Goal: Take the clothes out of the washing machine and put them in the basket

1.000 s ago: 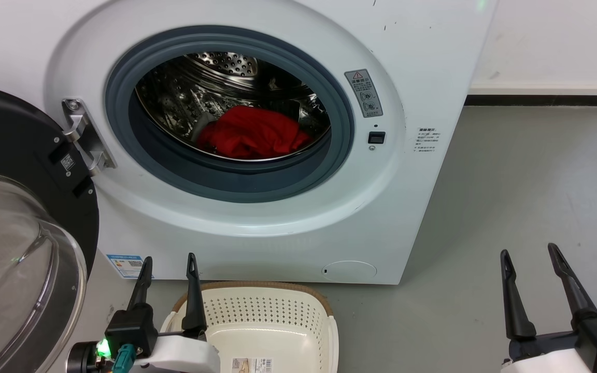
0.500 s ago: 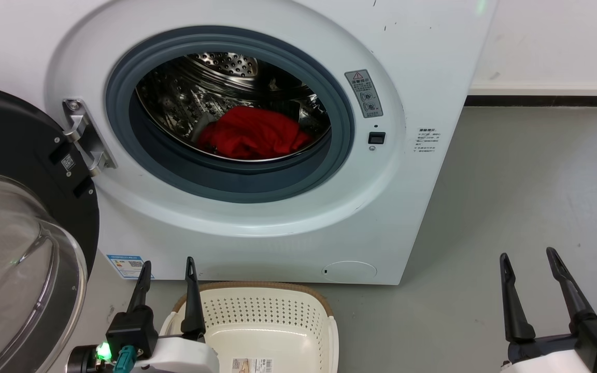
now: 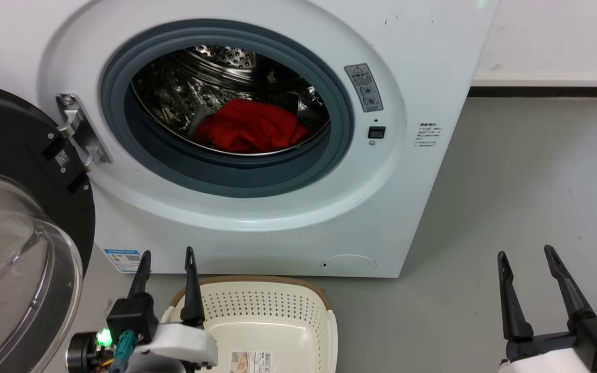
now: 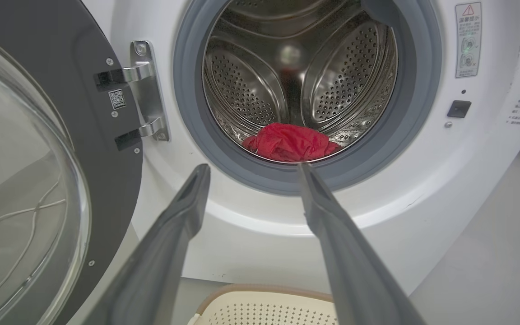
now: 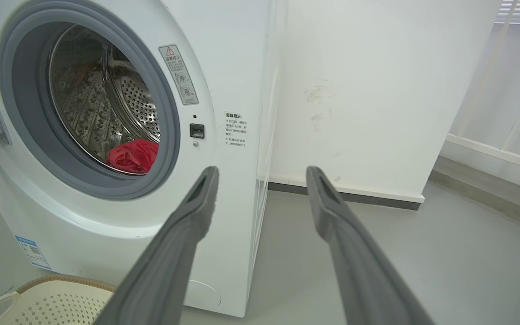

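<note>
On the head view I have the washing machine dead ahead, its black-framed glass door swung wide open to the left. The red jersey lies crumpled at the bottom of the steel drum, towards the front, just behind the grey door ring. The basket sits on the grey floor right in front of the machine, below the opening, with nothing but a label inside. My left jaws are at lower left, their dark fingers spread wide with nothing between them; one finger crosses the basket's left rim in this view. My right jaws are at lower right over bare floor, fingers likewise wide apart and holding nothing.

On the left wrist view the two fingers rise apart and point at the lower edge of the door ring. The jersey shows between their tips, well inside the drum and well apart from them. The chrome hinge joins the door to the machine at left, and the basket's brown rim peeks in at the bottom.

On the right wrist view the fingers stand wide and empty, aimed past the machine's right front corner at a white wall. The jersey shows red low in the drum at left; a corner of the basket lies at lower left.
</note>
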